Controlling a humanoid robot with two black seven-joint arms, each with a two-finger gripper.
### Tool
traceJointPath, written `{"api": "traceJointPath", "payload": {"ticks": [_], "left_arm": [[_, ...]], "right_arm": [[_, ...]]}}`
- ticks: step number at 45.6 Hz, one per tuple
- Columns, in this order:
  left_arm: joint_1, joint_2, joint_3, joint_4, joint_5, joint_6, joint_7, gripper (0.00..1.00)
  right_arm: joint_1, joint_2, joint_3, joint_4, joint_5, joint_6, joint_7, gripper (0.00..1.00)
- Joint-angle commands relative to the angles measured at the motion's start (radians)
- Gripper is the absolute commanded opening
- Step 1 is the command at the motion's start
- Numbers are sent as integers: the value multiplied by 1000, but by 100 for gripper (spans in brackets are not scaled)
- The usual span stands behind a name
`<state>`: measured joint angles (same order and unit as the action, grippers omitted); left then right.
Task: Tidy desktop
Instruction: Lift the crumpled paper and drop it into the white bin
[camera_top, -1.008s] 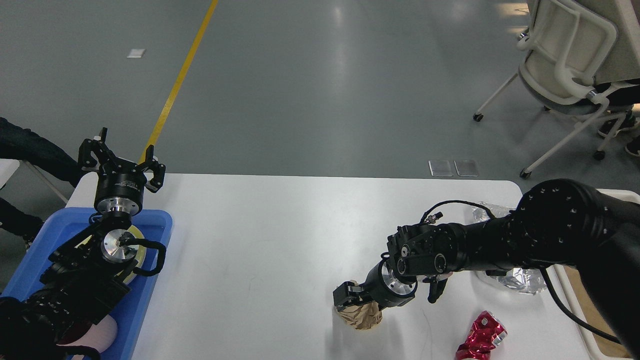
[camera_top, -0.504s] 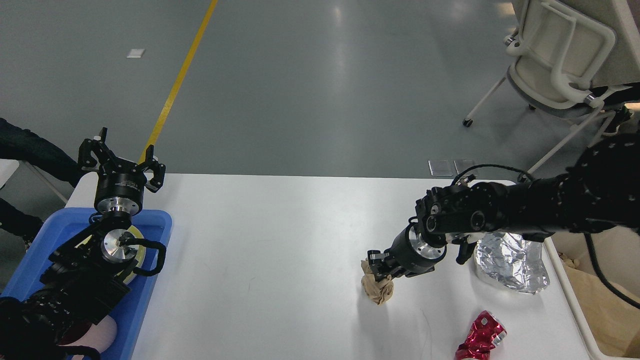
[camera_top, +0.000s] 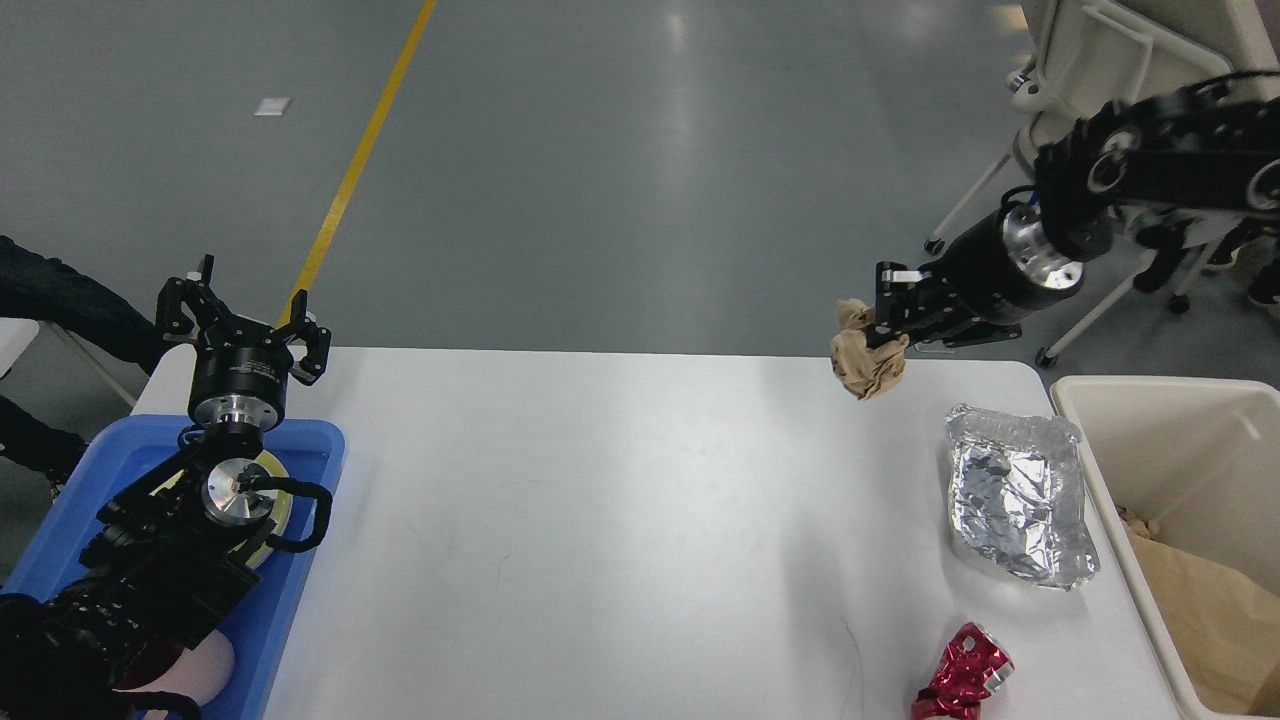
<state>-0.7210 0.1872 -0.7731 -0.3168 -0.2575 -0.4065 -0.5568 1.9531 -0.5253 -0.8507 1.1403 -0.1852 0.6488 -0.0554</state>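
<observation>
Above the desktop's (camera_top: 600, 520) far right edge, the right gripper (camera_top: 880, 325) clenches a paper wad (camera_top: 867, 365); the left gripper (camera_top: 243, 320) gapes empty.

Now lifted clear of the desktop (camera_top: 600, 520): crumpled brown paper wad (camera_top: 866, 365), pinched in the right gripper (camera_top: 880, 325), raised and swung toward the far right corner, uncovering the foil (camera_top: 1015, 510).

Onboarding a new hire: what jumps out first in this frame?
The right gripper holds a crumpled brown paper ball in the air over the desktop's far right edge. Below it lie a crinkled foil sheet and a red wrapper, beside a cream bin. At far left, the open left gripper hovers over a blue tray.
</observation>
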Motion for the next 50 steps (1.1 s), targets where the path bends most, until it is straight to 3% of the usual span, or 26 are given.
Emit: {"api": "traceJointPath", "payload": {"ticks": [1, 11, 16, 23, 33, 34, 38, 39, 40, 50], "left_arm": [[0, 1, 0, -1, 1, 0, 0, 96], [0, 0, 0, -1, 0, 0, 0, 96], [0, 0, 0, -1, 0, 0, 0, 96], [0, 0, 0, 1, 0, 0, 0, 96], [0, 0, 0, -1, 0, 0, 0, 96], [0, 0, 0, 1, 0, 0, 0, 96], [0, 0, 0, -1, 0, 0, 0, 96], [0, 0, 0, 1, 0, 0, 0, 96], [0, 0, 0, 1, 0, 0, 0, 96], [0, 0, 0, 1, 0, 0, 0, 96]], "right_arm": [[53, -67, -7, -10, -7, 8, -1, 0], [-35, -137, -59, -86, -14, -58, -1, 0], [-209, -165, -70, -180, -8, -196, -1, 0], [-551, -189, -31, -329, -2, -478, 2, 0], [-893, -170, 82, -531, 1, -554, 5, 1], [-916, -163, 87, -543, 0, -557, 5, 13], [-976, -137, 91, -619, 0, -561, 5, 80], [-985, -130, 93, -638, 0, -561, 5, 94], [-994, -121, 94, -657, 1, -561, 5, 100], [-1053, -87, 90, -692, 1, -561, 5, 100]]}}
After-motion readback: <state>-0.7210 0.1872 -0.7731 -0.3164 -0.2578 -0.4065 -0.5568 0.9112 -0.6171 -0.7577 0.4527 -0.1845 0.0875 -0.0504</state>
